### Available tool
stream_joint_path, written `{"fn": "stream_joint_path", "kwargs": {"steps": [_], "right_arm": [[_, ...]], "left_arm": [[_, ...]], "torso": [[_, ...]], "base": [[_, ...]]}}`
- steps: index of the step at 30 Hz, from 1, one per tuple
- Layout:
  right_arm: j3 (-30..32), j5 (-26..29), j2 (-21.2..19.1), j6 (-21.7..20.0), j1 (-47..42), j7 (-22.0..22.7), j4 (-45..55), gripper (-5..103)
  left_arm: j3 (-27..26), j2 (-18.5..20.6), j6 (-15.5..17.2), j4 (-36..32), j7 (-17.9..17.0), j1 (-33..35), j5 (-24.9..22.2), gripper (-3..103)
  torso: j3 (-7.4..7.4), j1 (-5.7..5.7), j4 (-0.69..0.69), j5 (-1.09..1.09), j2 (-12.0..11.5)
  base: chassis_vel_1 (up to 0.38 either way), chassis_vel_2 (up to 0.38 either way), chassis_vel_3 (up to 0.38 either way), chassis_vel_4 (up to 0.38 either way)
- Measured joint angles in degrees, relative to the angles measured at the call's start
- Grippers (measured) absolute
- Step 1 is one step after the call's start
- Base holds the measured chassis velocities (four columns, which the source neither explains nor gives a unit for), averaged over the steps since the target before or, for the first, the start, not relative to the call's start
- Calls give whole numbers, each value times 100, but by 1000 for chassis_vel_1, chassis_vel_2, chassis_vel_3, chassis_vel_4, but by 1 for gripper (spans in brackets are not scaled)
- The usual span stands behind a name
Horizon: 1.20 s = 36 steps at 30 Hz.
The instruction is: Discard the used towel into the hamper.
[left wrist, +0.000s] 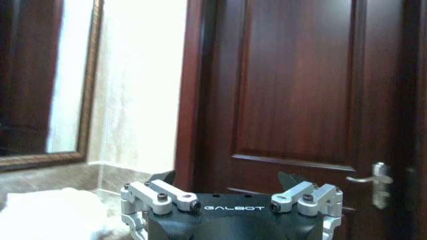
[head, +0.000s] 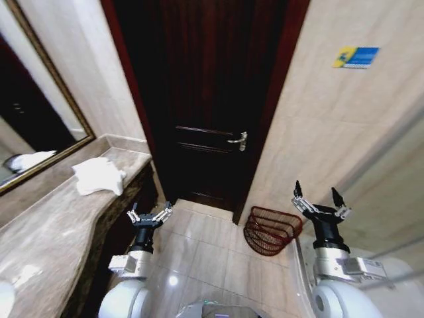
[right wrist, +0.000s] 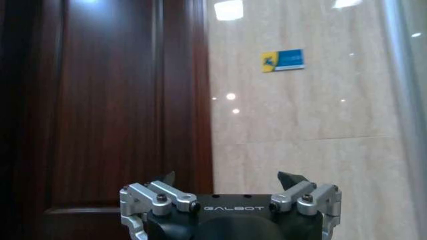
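- Towel (head: 98, 175) is seen crumpled on the counter (head: 46, 232), left of the door (head: 205, 99).
- Hamper (head: 271, 230) is set right of the door.
- Left gripper (head: 150, 216) and right gripper (head: 320, 203) are held spread, empty.

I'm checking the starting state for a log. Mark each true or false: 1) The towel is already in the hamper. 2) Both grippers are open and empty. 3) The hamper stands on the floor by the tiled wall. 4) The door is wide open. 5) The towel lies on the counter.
1) False: the towel lies on the counter; the hamper holds none.
2) True: left gripper and right gripper are open, empty.
3) True.
4) False: the door is shut.
5) True.
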Motion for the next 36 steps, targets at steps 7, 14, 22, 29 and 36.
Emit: {"fn": "stream_joint_path", "kwargs": {"steps": [7,14,22,29,36], "right_arm": [[-8,-104,9,20,7,-87,-18,100],[0,-97,6,54,7,-86,-21,100],[-7,-99,3,93,2,-87,-29,100],[-23,-103,-1,122,4,-109,-37,100],[-23,-153,-6,56,-13,-158,-32,100]], "left_arm": [[7,-15,-64,41,25,-5,43,99],[12,-20,-65,41,32,-2,44,99],[25,-33,-117,25,24,2,-65,98],[11,-15,-140,23,-5,-4,-100,98],[23,-10,-140,24,-14,-12,-103,98]], "torso": [[0,0,-3,1,-1],[0,0,-2,1,-1],[0,1,-1,2,-1],[-1,0,-1,-2,0],[0,0,-3,2,0]], "base": [[0,0,0,0],[43,33,-41,-35],[172,163,-173,-165],[167,124,-144,-122],[-10,-19,18,3]]}}
